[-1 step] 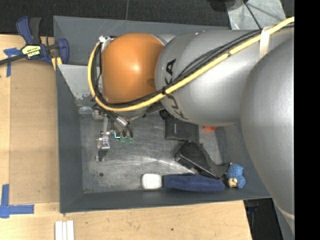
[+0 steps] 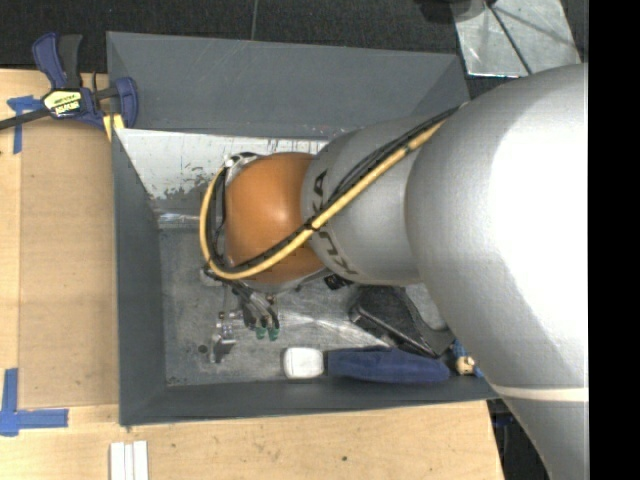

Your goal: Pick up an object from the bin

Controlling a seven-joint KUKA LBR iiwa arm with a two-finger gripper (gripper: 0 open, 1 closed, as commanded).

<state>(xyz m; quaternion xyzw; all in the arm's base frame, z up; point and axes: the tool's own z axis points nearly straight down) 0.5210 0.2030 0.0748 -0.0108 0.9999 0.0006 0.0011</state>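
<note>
My gripper (image 2: 246, 316) hangs below the orange wrist cover, low over the bin's floor in its left half. No thing can be made out in it. A small white rounded block (image 2: 302, 362) lies just to its lower right, near the front wall. Beside the block a long dark blue thing (image 2: 388, 367) with a brass-coloured tip lies along the front wall. A black flat tool (image 2: 398, 322) lies to the gripper's right, partly under the arm.
The arm and its orange cover with a yellow cable hide the bin's middle and right. Bare scuffed floor shows left of the gripper, up to the left wall and the front left corner.
</note>
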